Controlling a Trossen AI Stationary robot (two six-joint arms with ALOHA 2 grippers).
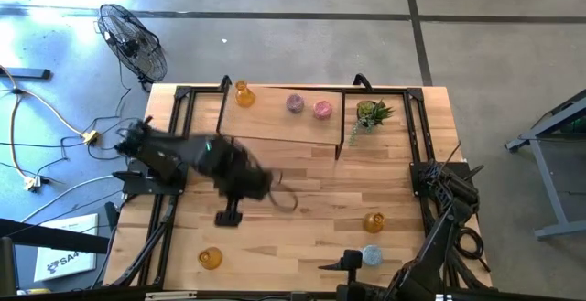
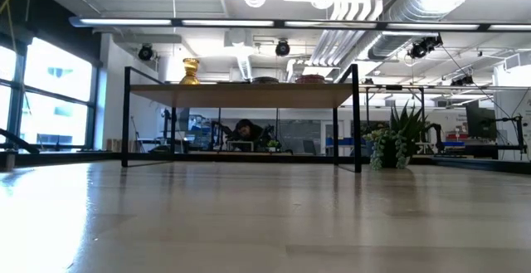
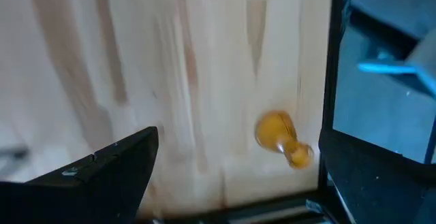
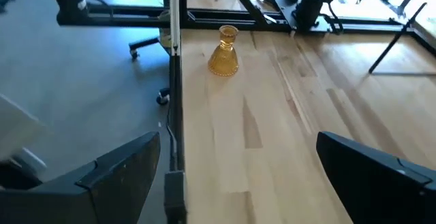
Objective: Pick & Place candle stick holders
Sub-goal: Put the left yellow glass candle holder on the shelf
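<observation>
Six holders sat on the bench (image 1: 302,191), all translucent glass. Three amber, bottle-shaped: one on the raised shelf (image 1: 275,116) at the far edge (image 1: 244,94), one near the front left corner (image 1: 211,258), one on the right side (image 1: 373,221). Two pink, rounder, stood side by side on the shelf (image 1: 295,103) (image 1: 322,109). One light blue, round, was near the front edge (image 1: 371,255), just beside the right tool (image 1: 348,263).

Left tool (image 1: 229,217) hovered over mid-bench, blurred — fingers spread wide, holding nothing. Its wrist view showed an amber holder (image 3: 281,137) close to the bench edge, wide body, narrow neck.

Right tool was also fully open and empty; its wrist view showed an amber holder (image 4: 223,52) upright — flared ribbed base, narrow neck.

A green plant (image 1: 371,114) stood at the shelf's right end.
</observation>
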